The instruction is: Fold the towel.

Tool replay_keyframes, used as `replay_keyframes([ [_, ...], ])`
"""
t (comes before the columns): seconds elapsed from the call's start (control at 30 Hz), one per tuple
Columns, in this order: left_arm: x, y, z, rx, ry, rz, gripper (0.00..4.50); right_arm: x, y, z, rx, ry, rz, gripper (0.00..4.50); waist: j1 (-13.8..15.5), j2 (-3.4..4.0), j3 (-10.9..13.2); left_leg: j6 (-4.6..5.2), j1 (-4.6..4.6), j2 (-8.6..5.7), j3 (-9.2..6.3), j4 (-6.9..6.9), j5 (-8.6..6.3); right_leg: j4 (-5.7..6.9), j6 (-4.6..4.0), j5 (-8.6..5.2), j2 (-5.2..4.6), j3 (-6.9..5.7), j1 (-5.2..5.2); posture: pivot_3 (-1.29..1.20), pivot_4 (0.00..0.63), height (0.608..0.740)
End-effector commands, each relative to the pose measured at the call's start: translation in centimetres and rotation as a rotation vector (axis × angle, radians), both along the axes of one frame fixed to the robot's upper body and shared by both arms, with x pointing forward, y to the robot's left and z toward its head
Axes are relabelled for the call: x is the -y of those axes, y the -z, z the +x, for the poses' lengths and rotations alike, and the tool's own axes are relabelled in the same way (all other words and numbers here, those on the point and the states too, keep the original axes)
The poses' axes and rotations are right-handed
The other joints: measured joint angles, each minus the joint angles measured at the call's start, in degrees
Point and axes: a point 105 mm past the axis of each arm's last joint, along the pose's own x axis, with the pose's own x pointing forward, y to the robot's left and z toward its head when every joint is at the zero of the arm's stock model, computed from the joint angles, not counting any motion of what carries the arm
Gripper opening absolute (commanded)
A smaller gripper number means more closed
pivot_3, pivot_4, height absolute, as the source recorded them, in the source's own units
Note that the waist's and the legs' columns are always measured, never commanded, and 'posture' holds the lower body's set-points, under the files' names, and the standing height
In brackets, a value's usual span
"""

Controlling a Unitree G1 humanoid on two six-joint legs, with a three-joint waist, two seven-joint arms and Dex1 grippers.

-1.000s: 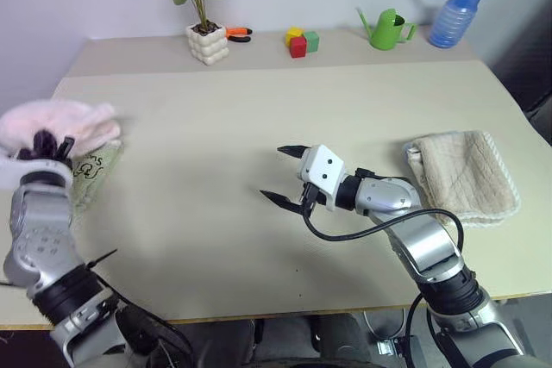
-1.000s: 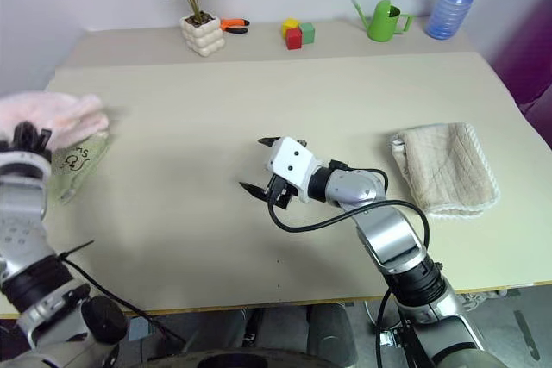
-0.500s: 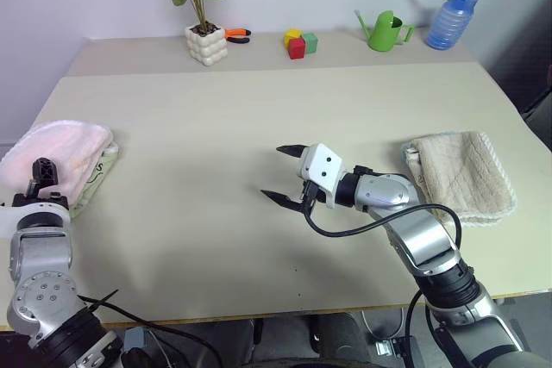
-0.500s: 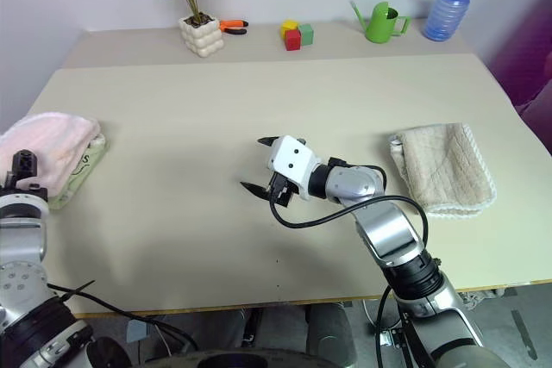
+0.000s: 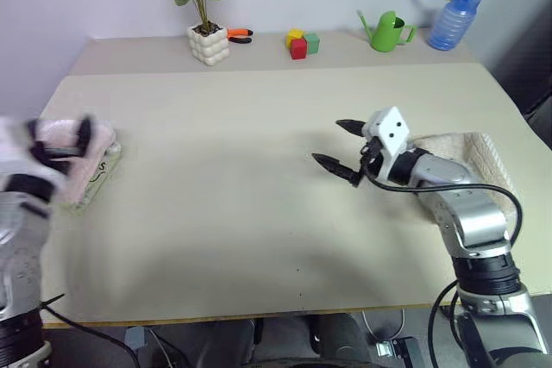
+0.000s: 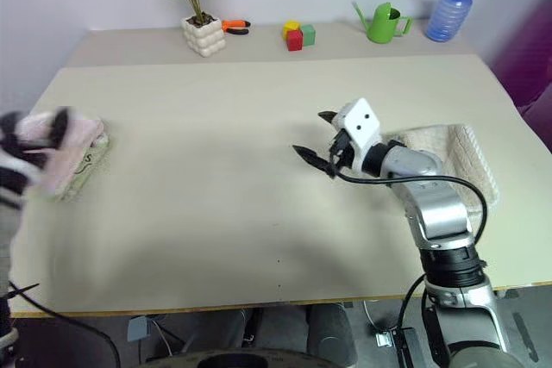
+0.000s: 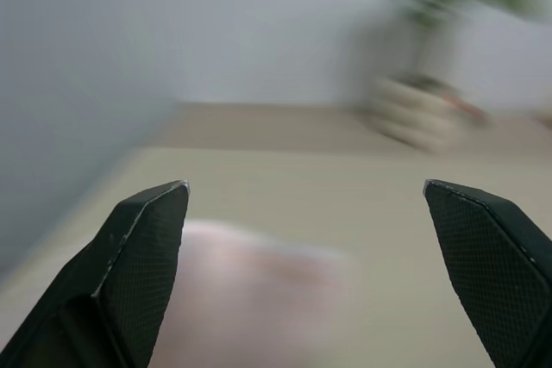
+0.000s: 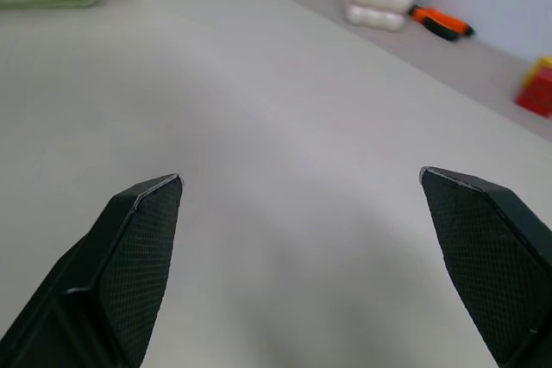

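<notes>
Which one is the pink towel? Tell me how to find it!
Look at the left edge of the big beige table, far from the plant pot at the back. The pink towel lies there, folded, on top of a light green towel. It is soft and pink, unlike the beige waffle towel on the right.

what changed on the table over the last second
The left pincer let go of the pink towel, now lying folded on the green towel, and stands open. The right pincer, open throughout, swung right toward the beige towel. The back-row items stayed.
</notes>
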Motion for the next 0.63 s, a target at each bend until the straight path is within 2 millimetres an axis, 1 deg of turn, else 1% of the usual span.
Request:
replay_keyframes([
  [0.03, 4.5, 1.8, -0.4, -0.057, 0.203, 0.124, 4.46, 2.7, 0.2, -0.5, -0.036, 0.053, 0.025, 4.5, -0.24, 0.01, 0.01, -0.02, 0.0, 0.01, 0.01, -0.04, 0.01, -0.02, 0.0, 0.0, 0.01, 0.01, -0.03, 0.0, 0.15, 0.733],
  [0.1, 5.3, 2.7, -0.6, -0.089, 0.249, 0.11, 4.46, 3.7, 0.9, -0.7, -0.056, 0.072, 0.006, 4.5, -0.42, 0.08, 0.05, -0.13, -0.04, 0.05, 0.09, -0.11, 0.07, -0.03, -0.01, -0.01, 0.02, 0.09, -0.14, 0.0, 0.15, 0.733],
  [0.17, 5.7, 3.3, -0.9, -0.113, 0.288, 0.126, 4.46, 4.4, 1.4, -0.8, -0.067, 0.091, -0.008, 4.5, -0.55, 0.11, 0.07, -0.01, -0.04, 0.08, 0.11, -0.11, 0.01, 0.0, -0.01, 0.0, 0.03, 0.11, -0.17, 0.0, 0.15, 0.733],
  [0.27, 5.5, 3.9, -1.0, -0.142, 0.309, 0.143, 4.46, 5.2, 1.7, -0.5, -0.066, 0.129, -0.012, 4.5, -0.3, 0.17, 0.1, 0.06, -0.03, 0.09, 0.11, -0.09, -0.04, 0.01, -0.02, 0.0, 0.04, 0.11, -0.15, 0.0, 0.15, 0.733],
  [0.4, 5.7, 3.8, -0.9, -0.138, 0.321, 0.147, 4.46, 5.3, 1.9, -0.5, -0.061, 0.138, -0.01, 4.5, 0.16, 0.17, 0.09, 0.08, -0.03, 0.07, 0.12, -0.05, -0.04, 0.01, -0.01, 0.0, 0.03, 0.1, -0.11, 0.0, 0.15, 0.733],
  [0.63, 6.5, 4.3, -1.1, -0.147, 0.338, 0.146, 4.46, 5.1, 2.1, -0.3, -0.054, 0.129, -0.024, 4.5, 0.21, 0.17, 0.09, 0.08, -0.03, 0.06, 0.11, -0.04, -0.04, 0.0, -0.01, 0.01, 0.02, 0.1, -0.09, 0.0, 0.15, 0.733],
])
